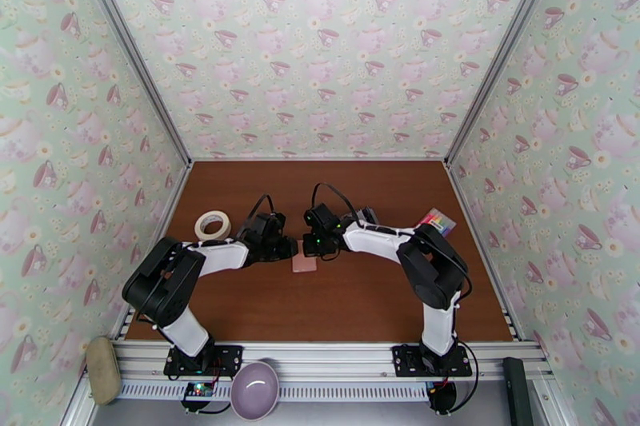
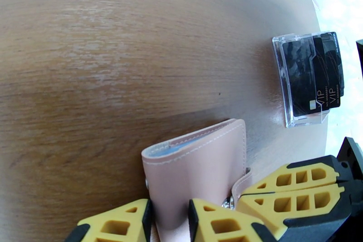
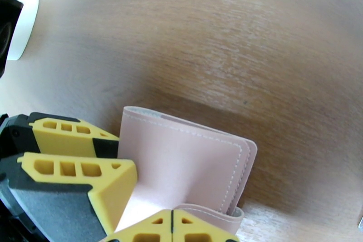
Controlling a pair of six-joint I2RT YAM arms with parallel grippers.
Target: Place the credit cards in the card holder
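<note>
The pale pink, stitched, folding card holder [image 3: 181, 161] lies folded shut betw. the two arms. We read the left gripper [image 2: 170, 214] as clamped on its near edge: yellow fingers either side, pink filling the gap. The right gripper [image 3: 171, 225] has its fingers pressed together at the holder's snap tab [image 2: 240, 187], apparently pinching it. So we judge the step to be opening the case: one hand steadies, the other peels the tab. No card is going in yet, as far as we see.

Next move calls for a pull on the tab away from the body w/o dragging the holder out of the left's hold. Then one hand must let go & fetch.

The dark, VIP-printed credit cards [image 2: 317, 75] stand upright in a clear plastic stand [image 2: 290, 116], near the holder but apart from it. Its walls may hinder a pinch.

Further out on the brown wood-grain table [image 1: 360, 308]: white tape roll [image 1: 213, 224] to the left, small rainbow-striped rectangle [image 1: 438, 220] at the right edge. Both are well apart, not in the way. The main crowding is the two grippers themselves.
</note>
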